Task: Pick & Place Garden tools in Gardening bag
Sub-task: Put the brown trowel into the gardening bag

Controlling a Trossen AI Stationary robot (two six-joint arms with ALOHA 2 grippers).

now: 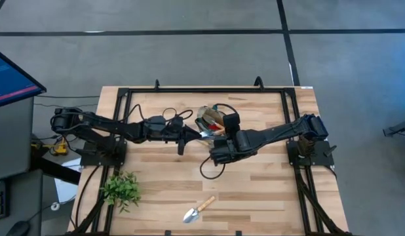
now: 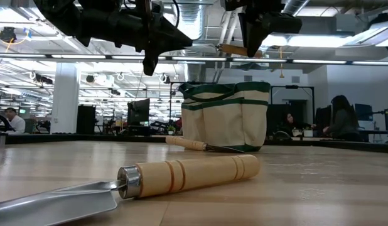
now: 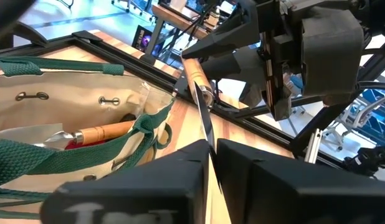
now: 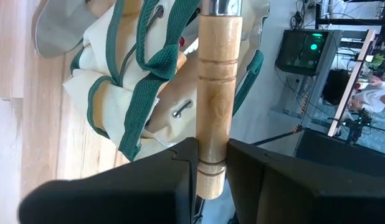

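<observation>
A narrow tool with a light wooden handle (image 3: 194,76) and a thin dark metal blade (image 3: 205,118) hangs level between both grippers, beside the beige, green-trimmed gardening bag (image 1: 212,120). My left gripper (image 1: 196,134) is shut on the blade. My right gripper (image 1: 219,139) is shut on the handle. The bag stands upright on its base and holds a wooden-handled tool (image 3: 102,132) and a red piece (image 3: 80,144). A second narrow tool (image 2: 197,145) lies on the table in front of the bag. A silver trowel (image 1: 198,210) lies near the front edge. My left gripper pinches the thin blade's free end (image 3: 209,144) between its two fingers, coming level from the table's left, along the tool. The tool is clear of the table. My right gripper pinches the wooden handle near its free end (image 4: 211,155) between its two fingers (image 4: 180,168). The fingers lie along the handle, and the ferrule end (image 4: 220,6) points away toward the bag. The tool is lifted clear and about level.
A leafy green plant (image 1: 122,189) sits at the near left. Black frame rails (image 1: 127,98) run along the table's edges. A monitor (image 1: 12,78) stands left of the table. People sit in the room behind (image 2: 341,116).
</observation>
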